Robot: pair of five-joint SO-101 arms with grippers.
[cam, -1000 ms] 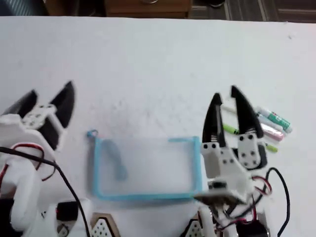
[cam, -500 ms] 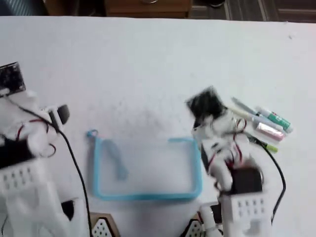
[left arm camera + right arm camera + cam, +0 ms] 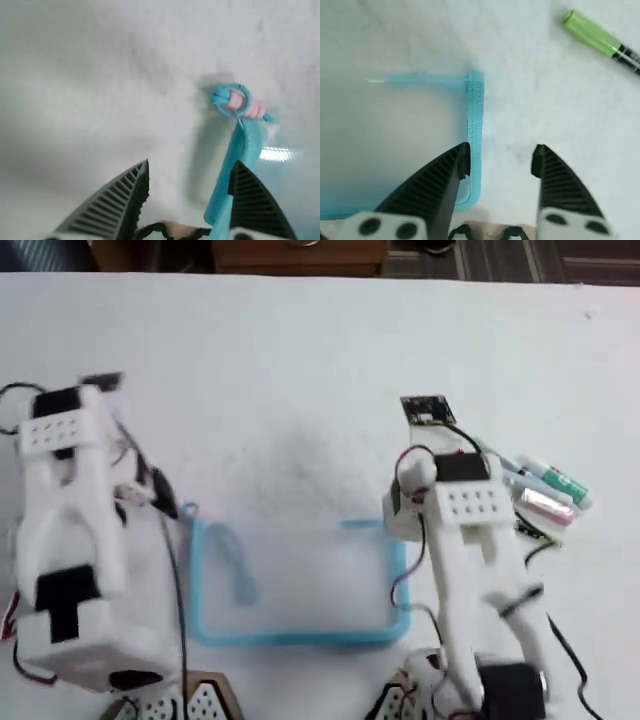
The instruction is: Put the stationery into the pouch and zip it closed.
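Both released: left gripper [image 3: 191, 165], right gripper [image 3: 501, 148].
Pouch [image 3: 290, 637] lies flat near the front edge of the desk [image 3: 300, 360]; pens [image 3: 548, 503] lie diagonally just beyond its right end, nearest the right gripper.

Looks down on a white table [image 3: 100, 75]. Shows the left gripper [image 3: 191, 167] low over it, two dark ribbed fingers [image 3: 125, 197] spread well apart. Catches one corner of the pouch [image 3: 246, 145] just beside a fingertip, blue edging running along that tip's inner side; cannot tell whether touching. Leads, past the fingertips, to a blue zip ring [image 3: 231, 99] lying flat on the tabletop, with a pink piece [image 3: 254, 109] right against it.
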